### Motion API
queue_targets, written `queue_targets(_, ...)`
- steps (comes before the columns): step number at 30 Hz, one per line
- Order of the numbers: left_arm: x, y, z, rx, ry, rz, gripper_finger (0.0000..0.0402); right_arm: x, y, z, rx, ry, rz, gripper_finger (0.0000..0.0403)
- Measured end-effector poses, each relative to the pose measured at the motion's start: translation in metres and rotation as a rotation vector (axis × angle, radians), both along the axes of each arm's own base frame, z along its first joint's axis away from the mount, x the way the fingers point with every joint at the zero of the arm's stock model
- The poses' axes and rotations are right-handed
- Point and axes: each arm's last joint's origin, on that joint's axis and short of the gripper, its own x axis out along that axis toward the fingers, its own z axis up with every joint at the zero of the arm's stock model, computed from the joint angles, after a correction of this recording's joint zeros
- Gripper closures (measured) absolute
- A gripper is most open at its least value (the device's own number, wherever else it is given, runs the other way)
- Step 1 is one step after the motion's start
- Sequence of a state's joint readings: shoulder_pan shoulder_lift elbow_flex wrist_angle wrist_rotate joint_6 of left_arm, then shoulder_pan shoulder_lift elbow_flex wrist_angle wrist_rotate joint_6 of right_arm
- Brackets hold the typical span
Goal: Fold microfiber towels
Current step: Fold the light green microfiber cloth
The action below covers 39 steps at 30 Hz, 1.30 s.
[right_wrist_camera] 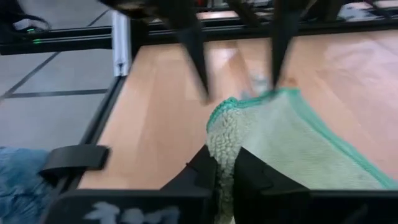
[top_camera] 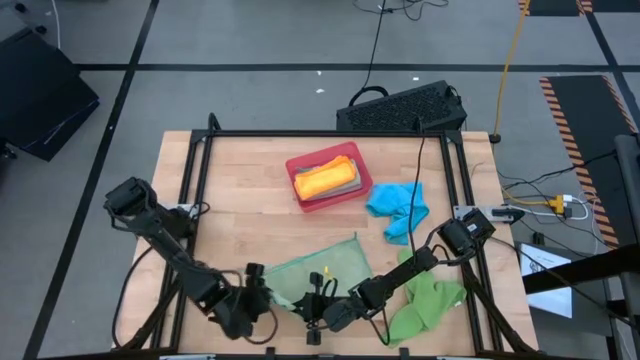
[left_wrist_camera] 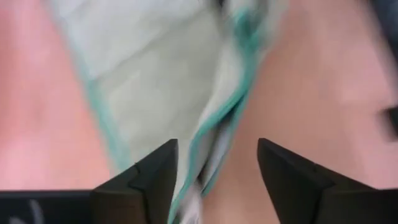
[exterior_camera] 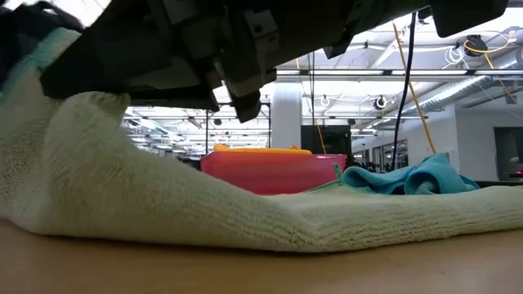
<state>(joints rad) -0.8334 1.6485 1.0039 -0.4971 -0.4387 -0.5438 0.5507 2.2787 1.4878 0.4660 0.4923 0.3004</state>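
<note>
A sage green towel point(top_camera: 322, 272) with a teal hem lies spread near the table's front edge. Its near left corner is raised point(exterior_camera: 73, 155). My right gripper point(right_wrist_camera: 225, 163) reaches in from the right and is shut on that raised part. My left gripper point(left_wrist_camera: 217, 152) hovers just to the left of it point(top_camera: 270, 298), open, with the towel's hemmed edge point(left_wrist_camera: 217, 124) running between its fingers. Its two fingers point(right_wrist_camera: 193, 50) show beyond the corner in the right wrist view. My right gripper pinches the sage green towel between its two fingers just behind the teal-hemmed corner point(right_wrist_camera: 229, 134). One layer or several, I cannot tell. The fingers come nearly level from the table's right. The held part is raised, and the rest lies on the table point(exterior_camera: 392, 216). My left gripper stands astride the hem; whether it touches the cloth I cannot tell.
A red tray point(top_camera: 352, 190) at the table's middle back holds a folded orange towel point(top_camera: 322, 178). A bright blue towel point(top_camera: 398, 208) lies crumpled to its right. A bright green towel point(top_camera: 425, 305) lies bunched at the front right. A black frame point(top_camera: 195, 180) rims the table.
</note>
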Motion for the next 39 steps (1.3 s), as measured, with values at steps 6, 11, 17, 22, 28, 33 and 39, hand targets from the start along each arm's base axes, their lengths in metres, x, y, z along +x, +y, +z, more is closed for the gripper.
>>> queue_targets(6, -0.033, -0.005, -0.012, 0.136, 0.007, 0.014, 0.0152, 0.000, 0.001, 0.000, 0.009, 0.006, 0.023, 0.0399)
queue_targets(11, -0.053, 0.003, -0.041, 0.206, -0.032, -0.013, 0.0151, 0.000, 0.001, 0.000, 0.010, 0.005, 0.022, 0.0394)
queue_targets(17, -0.063, 0.013, -0.055, 0.323, -0.133, -0.023, 0.0151, 0.002, -0.003, 0.000, 0.010, 0.005, 0.015, 0.0393)
queue_targets(22, -0.063, 0.016, -0.062, 0.392, -0.150, -0.130, 0.0153, 0.003, -0.005, 0.000, 0.013, 0.007, 0.014, 0.0393)
queue_targets(28, -0.063, 0.025, -0.074, 0.344, -0.118, -0.141, 0.0210, 0.003, -0.005, 0.000, 0.019, 0.010, 0.030, 0.0393)
queue_targets(33, -0.061, 0.027, -0.078, 0.319, -0.142, -0.148, 0.0272, 0.004, -0.006, 0.000, 0.020, 0.010, 0.027, 0.0392)
queue_targets(39, -0.059, 0.024, -0.076, 0.331, -0.180, -0.179, 0.0318, 0.005, -0.008, 0.000, 0.026, 0.010, 0.021, 0.0392)
